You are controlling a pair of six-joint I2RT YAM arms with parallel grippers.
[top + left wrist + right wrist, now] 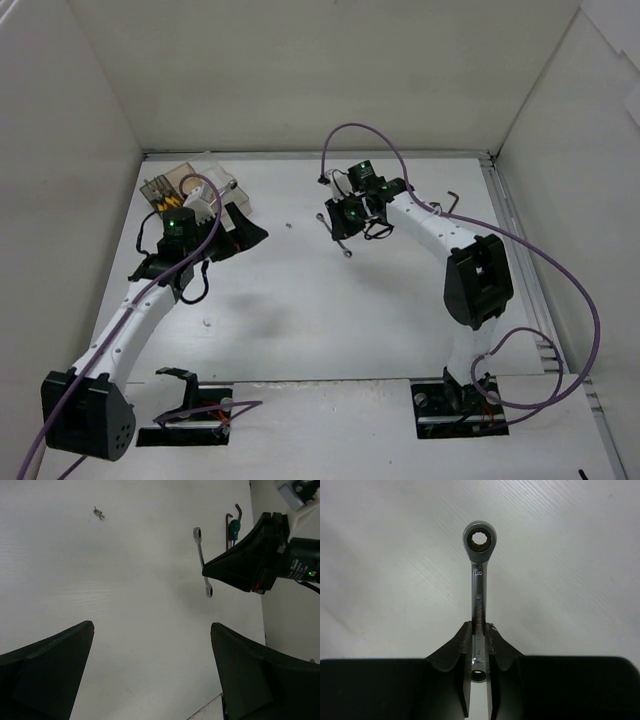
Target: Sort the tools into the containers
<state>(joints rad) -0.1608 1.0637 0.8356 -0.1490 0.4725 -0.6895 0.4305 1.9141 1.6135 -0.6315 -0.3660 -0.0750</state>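
My right gripper (479,628) is shut on the slim silver wrench (479,587), gripping its shaft near one ring end; the other ring end points away over the white table. In the top view the gripper (340,228) and wrench (344,248) are mid-table. The clear organiser tray (178,180) stands at the back left, with yellow-handled pliers (162,206) in it. My left gripper (248,230) is open and empty beside the tray. The left wrist view shows its fingers (55,665) wide apart, the wrench (202,560), the green screwdriver handle (234,528) and dark hex keys (229,522).
A hex key (452,203) lies at the back right beside the right arm. A small speck (288,225) sits mid-table. White walls enclose the table on three sides. Purple cables loop over both arms.
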